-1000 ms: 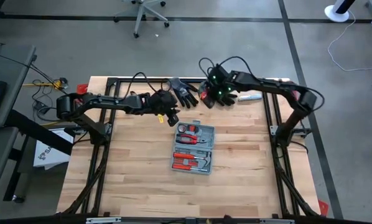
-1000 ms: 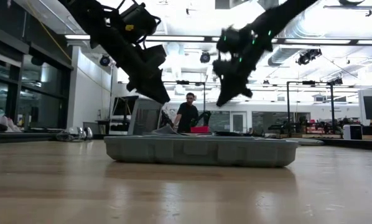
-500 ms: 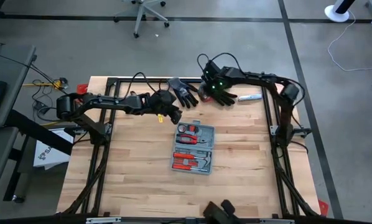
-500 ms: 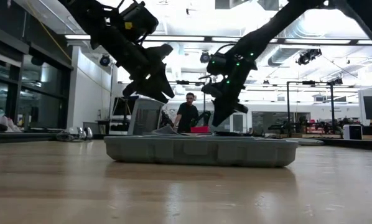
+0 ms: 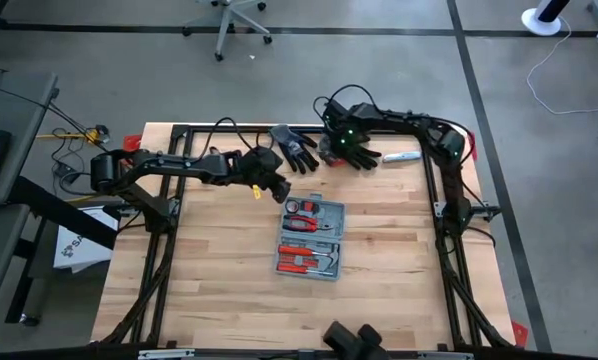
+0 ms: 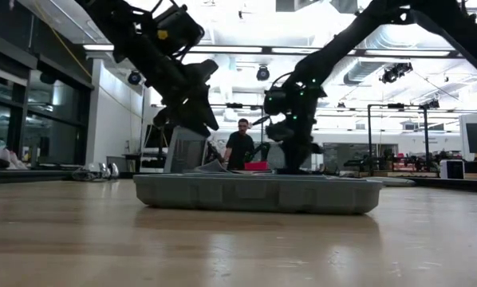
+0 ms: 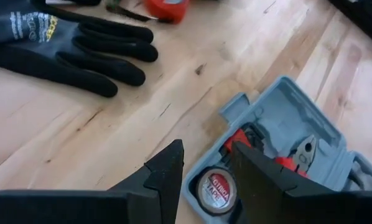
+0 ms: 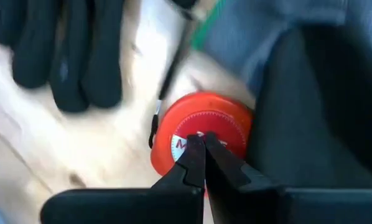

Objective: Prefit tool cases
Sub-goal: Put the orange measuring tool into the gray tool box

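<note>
The tool case (image 5: pixel 310 239) lies open and flat near the middle of the wooden table (image 5: pixel 219 290), interior facing up. In the high view its grey moulded tray shows red-handled tools seated in their recesses. In the left wrist view a round roll of tape sits in one corner of the tray, with pliers (image 7: pixel 305 152) in a neighbouring recess.

The left gripper (image 5: pixel 277 189) hangs above the table just off the case's far corner, not touching it. Its fingers (image 7: pixel 164 177) stand apart with nothing between them; seen past them, the case corner and the roll of tape lie below.

The right gripper (image 5: pixel 337 152) is at the far edge of the table, well apart from the case, its fingers pressed together and holding nothing. In the right wrist view the closed fingertips (image 8: pixel 198 163) point at a red round object (image 8: pixel 201 134) lying on the wood; whether they touch it cannot be told.

Black gloves (image 5: pixel 296 148) lie on the table, one between the two grippers and the other beside the right one, near the far edge.

In the low view a person (image 6: pixel 240 146) stands in the room beyond the table.
</note>
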Controlling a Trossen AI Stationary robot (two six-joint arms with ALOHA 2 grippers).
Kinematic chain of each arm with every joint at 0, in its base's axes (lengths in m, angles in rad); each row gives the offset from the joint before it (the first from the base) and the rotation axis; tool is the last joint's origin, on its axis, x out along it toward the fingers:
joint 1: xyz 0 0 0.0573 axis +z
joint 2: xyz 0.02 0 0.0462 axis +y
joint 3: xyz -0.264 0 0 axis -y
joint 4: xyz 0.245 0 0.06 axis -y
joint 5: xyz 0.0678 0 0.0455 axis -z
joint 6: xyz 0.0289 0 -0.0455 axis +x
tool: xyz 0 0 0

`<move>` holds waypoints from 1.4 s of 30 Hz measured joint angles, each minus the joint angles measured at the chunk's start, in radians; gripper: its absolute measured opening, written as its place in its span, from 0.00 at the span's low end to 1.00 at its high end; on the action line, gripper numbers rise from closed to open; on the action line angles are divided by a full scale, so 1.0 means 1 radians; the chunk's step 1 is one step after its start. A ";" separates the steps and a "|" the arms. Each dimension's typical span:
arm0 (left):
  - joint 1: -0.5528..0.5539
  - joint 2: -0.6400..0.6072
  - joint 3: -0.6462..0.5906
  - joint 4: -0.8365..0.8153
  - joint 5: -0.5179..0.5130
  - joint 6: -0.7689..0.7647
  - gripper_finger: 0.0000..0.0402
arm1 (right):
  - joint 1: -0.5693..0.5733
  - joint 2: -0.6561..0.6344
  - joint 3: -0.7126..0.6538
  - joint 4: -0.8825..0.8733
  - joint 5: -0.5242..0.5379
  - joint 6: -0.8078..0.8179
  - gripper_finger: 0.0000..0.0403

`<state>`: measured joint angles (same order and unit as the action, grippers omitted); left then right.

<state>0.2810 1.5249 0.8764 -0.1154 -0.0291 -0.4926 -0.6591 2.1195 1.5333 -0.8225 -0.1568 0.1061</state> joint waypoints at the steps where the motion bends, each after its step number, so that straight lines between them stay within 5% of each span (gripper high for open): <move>1: 0.000 0.000 0.000 -0.007 0.000 0.009 0.31 | 0.005 -0.006 -0.018 -0.010 -0.002 -0.002 0.00; 10: 0.000 0.000 0.000 -0.095 -0.002 0.110 0.31 | 0.088 -0.151 -0.260 0.013 -0.006 0.086 0.00; 25: 0.000 0.000 0.000 -0.120 -0.012 0.215 0.31 | 0.272 -0.577 -0.744 0.235 0.056 0.562 0.00; 33: -0.001 -0.001 0.000 -0.120 -0.026 0.225 0.31 | 0.380 -0.833 -0.802 0.241 0.206 0.738 0.00; 42: 0.000 0.018 0.000 -0.128 -0.052 0.201 0.31 | 0.519 -0.811 -0.800 0.265 0.174 0.828 0.00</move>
<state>0.2806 1.5432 0.8764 -0.2431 -0.0811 -0.2917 -0.1399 1.3081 0.7338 -0.5576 0.0174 0.9340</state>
